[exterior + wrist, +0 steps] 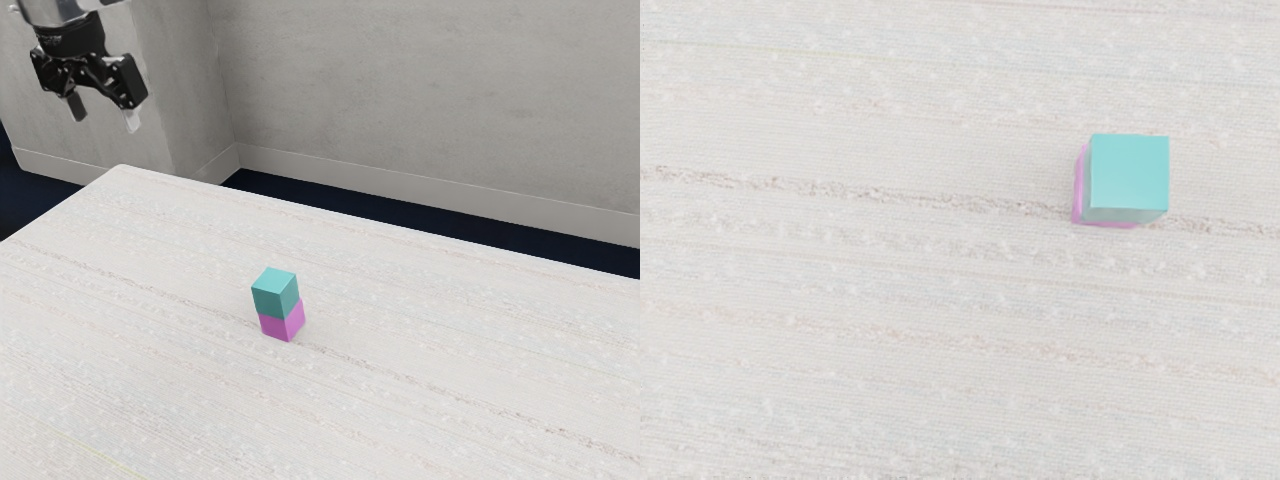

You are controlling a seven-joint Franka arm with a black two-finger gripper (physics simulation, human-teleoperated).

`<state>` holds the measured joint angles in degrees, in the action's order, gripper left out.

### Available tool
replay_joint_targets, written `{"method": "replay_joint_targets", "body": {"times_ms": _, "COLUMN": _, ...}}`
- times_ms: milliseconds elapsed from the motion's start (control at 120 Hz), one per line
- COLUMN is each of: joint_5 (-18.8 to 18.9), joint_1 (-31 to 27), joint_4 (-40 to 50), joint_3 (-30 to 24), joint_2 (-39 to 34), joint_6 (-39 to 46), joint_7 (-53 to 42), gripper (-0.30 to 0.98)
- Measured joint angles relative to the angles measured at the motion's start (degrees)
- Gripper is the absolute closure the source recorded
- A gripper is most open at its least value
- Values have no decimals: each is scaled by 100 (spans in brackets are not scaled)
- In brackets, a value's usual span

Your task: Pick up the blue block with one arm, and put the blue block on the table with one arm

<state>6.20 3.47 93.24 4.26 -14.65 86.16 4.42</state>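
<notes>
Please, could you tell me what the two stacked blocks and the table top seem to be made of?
The teal block and the pink block: perhaps painted wood or plastic, matte, judging by flat, even color without grain or sharp highlights. The table top: whitish, dull, possibly wood or stone, with long streaks and pale flecks.

A pink block (277,328) stands upright, and grey walls (420,90) with pale baseboards (400,187) edge a dark floor (400,214).

Blue block (275,294) atop pink block (283,323)
</notes>
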Motion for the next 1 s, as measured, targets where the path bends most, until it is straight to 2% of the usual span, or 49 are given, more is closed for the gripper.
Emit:
{"method": "replay_joint_targets", "body": {"times_ms": 75, "joint_5": 38, "joint_1": 17, "joint_4": 26, "joint_3": 2, "joint_2": -4, "joint_6": -43, "joint_7": 104, "gripper": 0}}
{"method": "replay_joint_targets", "body": {"times_ms": 208, "joint_5": 67, "joint_1": 505, "joint_4": 152, "joint_3": -21, "joint_2": 317, "joint_6": 328, "joint_7": 260, "gripper": 0}}
{"method": "replay_joint_targets", "body": {"times_ms": 275, "joint_5": 65, "joint_1": 938, "joint_4": 192, "joint_3": 150, "joint_2": 648, "joint_6": 509, "joint_7": 346, "gripper": 0}}
{"method": "replay_joint_targets", "body": {"times_ms": 375, "joint_5": 29, "joint_1": 1130, "joint_4": 812, "joint_3": 270, "joint_2": 942, "joint_6": 1372, "joint_7": 515, "gripper": 0}}
{"method": "replay_joint_targets", "body": {"times_ms": 500, "joint_5": -264, "joint_1": 1098, "joint_4": 1375, "joint_3": 308, "joint_2": 1099, "joint_6": 2389, "joint_7": 800, "gripper": 0}}
{"method": "replay_joint_targets", "body": {"times_ms": 617, "joint_5": -543, "joint_1": 1026, "joint_4": 1680, "joint_3": 312, "joint_2": 1198, "joint_6": 3003, "joint_7": 1130, "gripper": 0}}
{"method": "replay_joint_targets", "body": {"times_ms": 783, "joint_5": -857, "joint_1": 872, "joint_4": 1726, "joint_3": 312, "joint_2": 1750, "joint_6": 3489, "joint_7": 1515, "gripper": 0}}
{"method": "replay_joint_targets", "body": {"times_ms": 1000, "joint_5": -920, "joint_1": 885, "joint_4": 1782, "joint_3": 300, "joint_2": 2050, "joint_6": 3853, "joint_7": 1769, "gripper": 0}}
